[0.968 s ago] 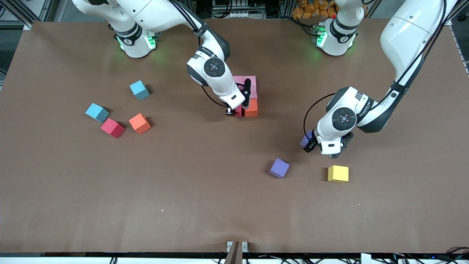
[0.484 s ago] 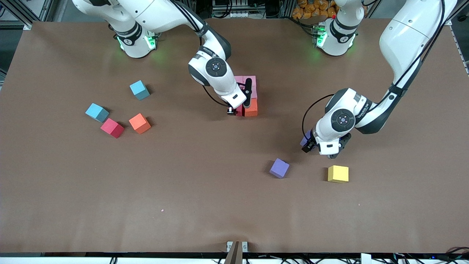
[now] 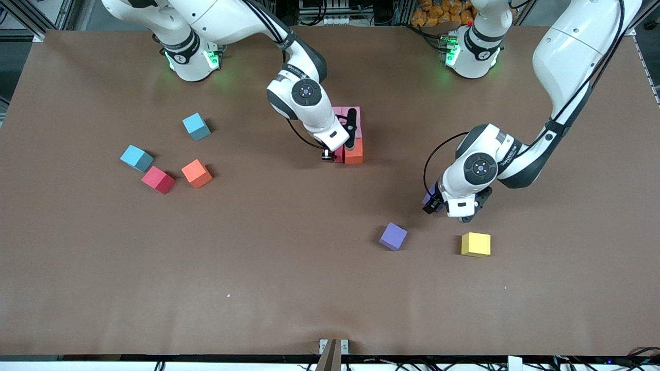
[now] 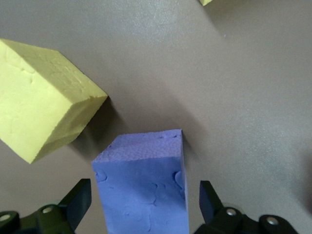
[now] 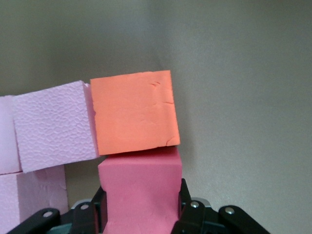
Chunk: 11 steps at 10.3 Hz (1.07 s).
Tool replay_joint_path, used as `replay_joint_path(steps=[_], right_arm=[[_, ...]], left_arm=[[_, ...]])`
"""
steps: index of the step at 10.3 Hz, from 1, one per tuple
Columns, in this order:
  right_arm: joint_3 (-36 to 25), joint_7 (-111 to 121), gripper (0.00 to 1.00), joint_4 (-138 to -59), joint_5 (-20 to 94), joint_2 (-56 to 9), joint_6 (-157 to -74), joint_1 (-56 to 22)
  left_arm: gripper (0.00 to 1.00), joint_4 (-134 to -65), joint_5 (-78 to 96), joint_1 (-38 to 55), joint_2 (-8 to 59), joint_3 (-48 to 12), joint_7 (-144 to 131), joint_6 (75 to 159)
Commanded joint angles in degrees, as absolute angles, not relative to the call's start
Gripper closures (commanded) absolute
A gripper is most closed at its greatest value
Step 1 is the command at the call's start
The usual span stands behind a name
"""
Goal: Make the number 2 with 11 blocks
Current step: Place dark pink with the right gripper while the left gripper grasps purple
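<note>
My right gripper [image 3: 338, 147] is shut on a red block [image 5: 140, 190] and holds it low against an orange block [image 5: 134, 113]; the same orange block [image 3: 353, 152] ends a cluster of pink blocks [image 3: 344, 114] at mid-table. One of those pink blocks [image 5: 53, 126] adjoins the orange one in the right wrist view. My left gripper [image 3: 447, 210] is open, low around a purple block [image 4: 144, 185], with a gap on each side. A yellow block [image 3: 476, 244] and a second purple block [image 3: 393, 236] lie nearer the front camera. A loose red block [image 3: 158, 180] and orange block [image 3: 196, 173] lie toward the right arm's end.
Two light-blue cubes [image 3: 137, 157] [image 3: 196, 126] sit close to the loose red and orange blocks. The yellow block [image 4: 44, 114] lies close beside the purple one between my left fingers. Bare brown table [image 3: 289, 268] stretches along the front.
The left gripper has shifted slightly over the purple block. The right gripper has crept a little away from the front camera with the red block.
</note>
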<state>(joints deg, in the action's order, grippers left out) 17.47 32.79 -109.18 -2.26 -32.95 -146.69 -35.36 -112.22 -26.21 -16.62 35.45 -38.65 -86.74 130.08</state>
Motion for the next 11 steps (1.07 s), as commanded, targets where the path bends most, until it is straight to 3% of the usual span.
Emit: replay_joint_path(steps=[1,2,3,4,5,6,8,9,11], right_arm=[[15.9,32.1,0.59,-107.9,-1.4,-33.3,-146.0,-36.9],[15.8,32.1,0.56,-108.0,-1.4,-33.3,-146.0,-36.9],[15.8,32.1,0.41,-108.0,-1.3,-33.3,-146.0,-36.9],[15.8,32.3,0.18,-108.0,-1.4,-33.5,-146.0,-37.0],[15.7,32.3,0.04,-108.0,-1.4,-33.5,-146.0,-37.3],[15.5,32.3,0.0,-108.0,-1.4,-33.5,-146.0,-37.4],[14.3,32.0,0.0,-108.0,-1.4,-32.6,-145.9,-38.8],[13.8,32.1,0.0,-108.5,-1.3,-30.9,-145.3,-39.3],[13.8,32.3,0.0,-108.9,-1.4,-25.2,-137.2,-38.4]], left_arm=[[0.16,-112.6,-26.4,-16.8,35.9,-38.9,-87.3,130.5],[0.21,-112.6,-26.4,-16.9,36.0,-38.9,-87.3,130.5],[0.24,-112.5,-26.4,-17.0,35.9,-38.9,-87.3,130.4],[0.24,-112.3,-26.4,-17.2,35.4,-39.0,-87.3,130.3],[0.23,-112.0,-26.3,-17.4,35.1,-39.0,-87.2,130.0],[0.23,-111.8,-26.4,-17.5,34.7,-39.1,-87.2,129.9],[0.09,-111.8,-26.4,-17.2,34.7,-39.1,-87.0,129.9],[0.13,-111.8,-26.4,-17.0,34.8,-39.1,-87.0,129.9],[0.34,-111.7,-26.4,-16.8,35.3,-39.1,-87.0,130.0]])
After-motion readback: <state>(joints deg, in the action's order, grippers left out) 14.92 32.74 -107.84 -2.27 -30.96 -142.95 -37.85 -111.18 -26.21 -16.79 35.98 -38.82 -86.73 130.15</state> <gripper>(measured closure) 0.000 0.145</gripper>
